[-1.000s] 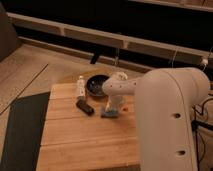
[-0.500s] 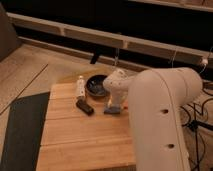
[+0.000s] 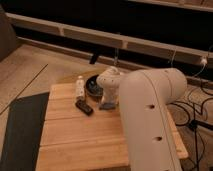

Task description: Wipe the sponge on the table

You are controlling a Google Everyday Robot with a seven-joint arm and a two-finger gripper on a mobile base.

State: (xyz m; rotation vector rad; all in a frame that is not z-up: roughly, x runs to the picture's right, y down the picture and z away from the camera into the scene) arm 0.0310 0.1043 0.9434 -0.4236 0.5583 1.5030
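Observation:
The sponge (image 3: 106, 106) is a small blue-grey pad lying flat on the light wooden table (image 3: 75, 140), just right of the table's middle toward the far side. My gripper (image 3: 108, 96) comes down from the white wrist directly onto the sponge and seems to press on it from above. The bulky white forearm (image 3: 150, 115) fills the right side of the view and hides the table's right part.
A black bar-shaped object (image 3: 84, 107) lies just left of the sponge. A small white bottle (image 3: 79, 86) and a dark bowl (image 3: 93, 85) stand at the far edge behind them. A dark mat (image 3: 20, 130) covers the floor left of the table. Cables (image 3: 197, 107) lie at the right.
The gripper and the sponge under it have shifted a little toward the table's far side. The forearm has swung and now covers more of the table's middle.

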